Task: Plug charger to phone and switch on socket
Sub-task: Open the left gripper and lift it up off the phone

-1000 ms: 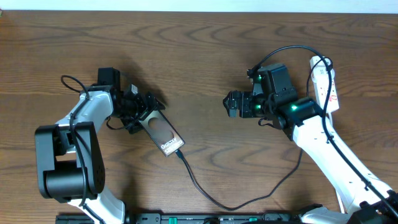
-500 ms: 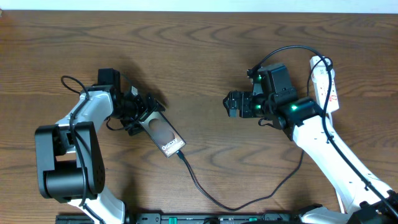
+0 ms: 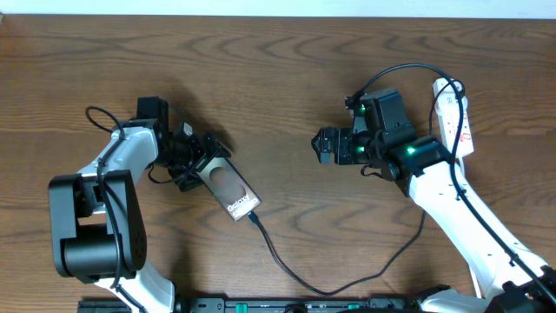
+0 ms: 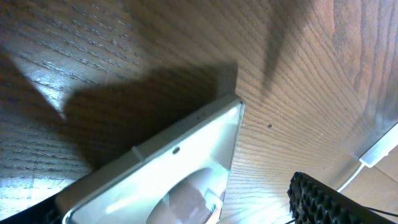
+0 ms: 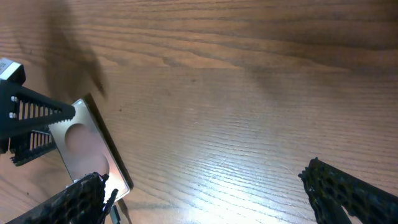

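Two sets of jaws face each other across the wooden surface, and neither set holds anything. The left jaws are open over the phone at its end nearest that wrist. The rest of the slab sticks straight out ahead of them, with its lettering at the far end. In the left wrist view the phone lies short of the right-hand finger, tilted, with a dark shadow beneath it on the wood. The right jaws stand wide apart and grip nothing. Their two fingers sit at opposite lower corners of the right wrist view with only bare wood between them. The phone lies ahead of the right jaws and off to one side, well apart from them. The charger meets the phone at the end farthest from the left jaws, where its plug tip touches the edge. Whether the tip is fully seated cannot be told. From there the cable loops away from both sets of jaws and runs under the right arm. The socket lies behind the right jaws, beyond the wrist, well apart from the fingertips.
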`<control>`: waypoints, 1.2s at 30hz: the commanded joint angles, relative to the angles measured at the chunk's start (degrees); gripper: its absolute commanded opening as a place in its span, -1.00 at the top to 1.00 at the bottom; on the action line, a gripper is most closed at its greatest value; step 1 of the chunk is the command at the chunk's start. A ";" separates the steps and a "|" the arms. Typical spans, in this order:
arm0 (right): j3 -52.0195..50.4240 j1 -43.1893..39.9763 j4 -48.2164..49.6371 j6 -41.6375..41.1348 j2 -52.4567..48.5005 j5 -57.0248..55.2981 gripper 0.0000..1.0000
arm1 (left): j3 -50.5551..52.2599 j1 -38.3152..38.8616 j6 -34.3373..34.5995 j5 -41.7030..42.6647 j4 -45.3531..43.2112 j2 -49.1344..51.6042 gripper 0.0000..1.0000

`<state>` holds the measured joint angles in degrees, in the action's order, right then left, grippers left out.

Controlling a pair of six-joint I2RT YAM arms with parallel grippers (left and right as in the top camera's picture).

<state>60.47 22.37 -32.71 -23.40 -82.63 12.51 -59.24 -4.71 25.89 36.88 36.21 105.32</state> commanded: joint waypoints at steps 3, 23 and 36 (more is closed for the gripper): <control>0.20 0.24 -0.07 0.76 0.66 -0.59 -0.99 | 2.89 -0.20 -0.11 -8.04 2.10 3.37 -0.85; 0.20 0.22 -0.11 1.40 0.66 -1.57 -0.99 | 0.79 -0.24 -2.58 -13.66 2.34 -1.55 -0.85; 0.20 0.22 -0.11 1.40 0.63 -1.88 -0.99 | 0.61 -0.20 -16.09 -17.07 1.86 -30.99 -0.86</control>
<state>60.47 22.37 -32.77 -22.92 -82.63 11.49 -58.74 -4.78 15.57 21.04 38.33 79.68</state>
